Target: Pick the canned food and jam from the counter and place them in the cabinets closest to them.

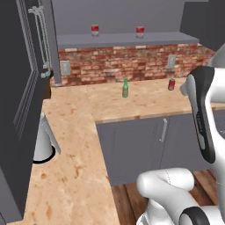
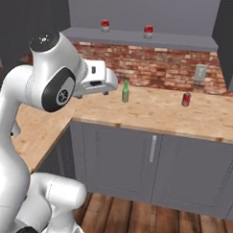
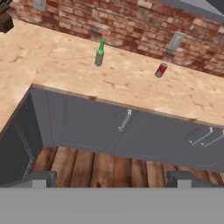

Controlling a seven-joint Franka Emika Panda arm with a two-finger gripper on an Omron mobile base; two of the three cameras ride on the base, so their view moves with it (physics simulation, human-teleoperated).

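Two finger tips: dark claw [image 3: 112, 177] tips rise at the bottom of the hand view, set wide apart with nothing between them, so the claw is released.
Claw position: held off the tabletop [image 3: 131, 83], out over the wooden floor [image 3: 100, 164] in front of the grey base cabinet doors [image 3: 87, 124].
Arm: the white arm [image 2: 48, 82] is bent high in the right base view, its hand reaching toward the brick wall [image 2: 154, 67].
Canned food: small red can [image 3: 161, 70] on the tabletop, near the brick wall, below a wall outlet [image 3: 176, 40]; well apart from the claw.
Green bottle: green bottle [image 3: 100, 54] upright on the tabletop, to the can's left, apart from it.
Shelf: a grey shelf [image 1: 127, 39] above the brick carries two small red-and-white jars [image 1: 95, 30]; whether either is the jam, cannot tell.
Cabinets: dark tall cabinet door [image 1: 19, 88] with a silver bar handle at the left of the left base view.
Other: a pale cylindrical vessel [image 1: 43, 140] stands on the tabletop's left wing.
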